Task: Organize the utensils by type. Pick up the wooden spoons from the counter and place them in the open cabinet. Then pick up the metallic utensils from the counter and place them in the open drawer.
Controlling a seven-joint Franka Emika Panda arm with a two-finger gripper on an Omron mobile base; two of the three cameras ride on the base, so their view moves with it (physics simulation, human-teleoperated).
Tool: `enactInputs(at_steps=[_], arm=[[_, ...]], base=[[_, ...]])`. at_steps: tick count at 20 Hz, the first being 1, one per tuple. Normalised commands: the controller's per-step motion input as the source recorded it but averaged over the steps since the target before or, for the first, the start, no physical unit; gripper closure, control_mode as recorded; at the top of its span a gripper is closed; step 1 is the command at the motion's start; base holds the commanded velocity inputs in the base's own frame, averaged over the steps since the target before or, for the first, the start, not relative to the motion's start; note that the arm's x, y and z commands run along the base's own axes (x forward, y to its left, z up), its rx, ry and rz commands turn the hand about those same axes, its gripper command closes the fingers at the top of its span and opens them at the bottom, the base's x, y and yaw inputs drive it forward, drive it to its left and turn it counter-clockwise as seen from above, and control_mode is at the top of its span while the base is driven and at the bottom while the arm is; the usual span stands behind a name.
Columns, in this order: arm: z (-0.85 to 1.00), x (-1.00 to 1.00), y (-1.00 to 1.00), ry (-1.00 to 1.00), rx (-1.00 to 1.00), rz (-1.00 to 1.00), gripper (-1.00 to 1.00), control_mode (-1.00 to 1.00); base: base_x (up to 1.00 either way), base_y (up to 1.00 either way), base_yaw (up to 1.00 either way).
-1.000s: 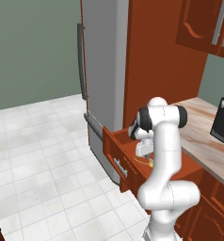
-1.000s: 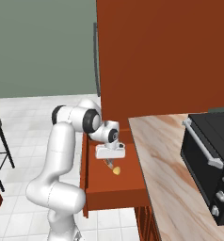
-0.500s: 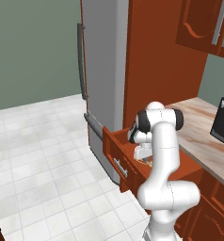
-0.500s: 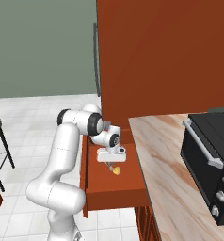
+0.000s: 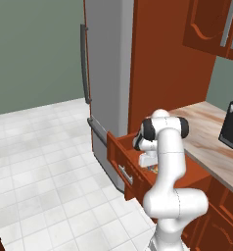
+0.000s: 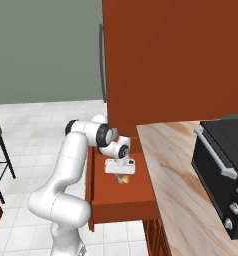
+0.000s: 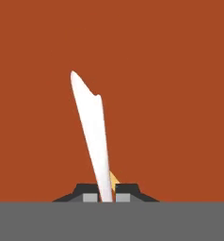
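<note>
Claw (image 7: 108,196) pinches metallic utensil (image 7: 92,136) over drawer (image 6: 122,205).

The open drawer (image 5: 119,162) juts out over the tiled floor (image 5: 45,166), its top unobstructed — the claw (image 6: 120,173) hangs inside it. Close behind rises the tall reddish-brown cabinet wall (image 6: 166,60) (with the grey fridge (image 5: 106,73) beside it). The table (image 6: 176,190) lies bare up to the black oven (image 6: 223,165).
</note>
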Motion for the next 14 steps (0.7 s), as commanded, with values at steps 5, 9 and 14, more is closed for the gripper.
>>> enactInputs(at_steps=[5, 9, 14], arm=[[-0.01, 0.02, 0.00, 0.00, 0.00, -0.06, -1.00, -1.00], [0.08, 0.00, 0.00, 0.00, 0.00, -0.04, -1.00, -1.00], [0.30, -0.05, 0.08, 0.00, -0.02, 0.00, -1.00, -1.00]], base=[[0.00, 0.00, 0.00], [0.00, 0.00, 0.00], [0.00, 0.00, 0.00]])
